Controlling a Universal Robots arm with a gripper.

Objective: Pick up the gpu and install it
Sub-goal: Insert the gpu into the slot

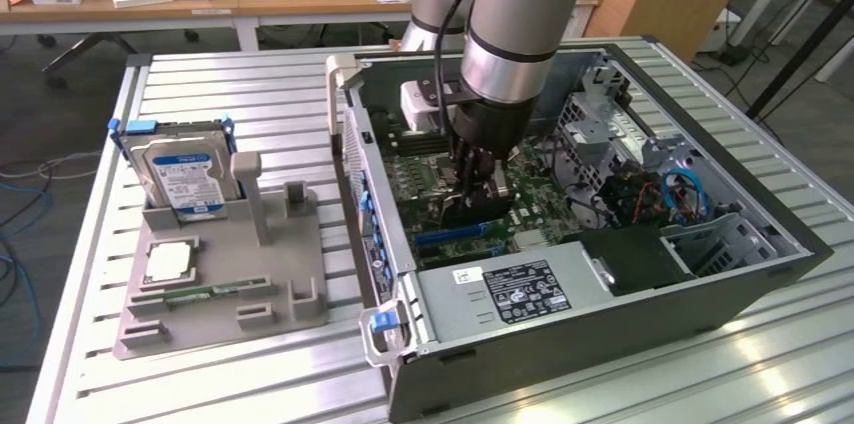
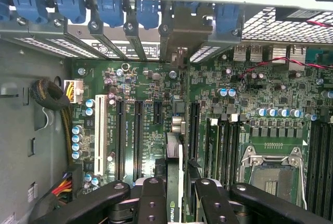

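Nearest me, by the table's (image 1: 200,74) near edge, the open computer case (image 1: 601,344) holds its power supply (image 1: 514,289) with the labelled face up. An empty metal drive cage (image 1: 714,239) sits beside it, towards the exterior view's right.

On the exterior view's left, the grey holder tray (image 1: 220,319) carries a thin green memory stick (image 1: 214,292) and a pale square chip (image 1: 170,262). The blue-labelled hard drive (image 1: 183,172) stands upright at the tray's far end.

Deeper in the case, my gripper (image 2: 174,193) is down over the motherboard (image 2: 156,83), and its fingers (image 2: 153,200) are pinching the gpu (image 2: 174,161) by its upper edge. I see the card edge-on, standing upright between the pads. It hangs just above the board, between the row of long black expansion slots (image 2: 138,135) and the bare processor socket (image 2: 273,174). I can't tell whether its lower edge touches a slot.

I judge the card light and stiff but fragile. Its solder joints and edge contacts won't take twisting or side load. A hold on the bare top edge near the middle, as I have it, looks right, since it keeps the card clear of tilt.

At the case's wall nearest the holder tray, blue retaining clips (image 2: 112,8) line the bracket openings.
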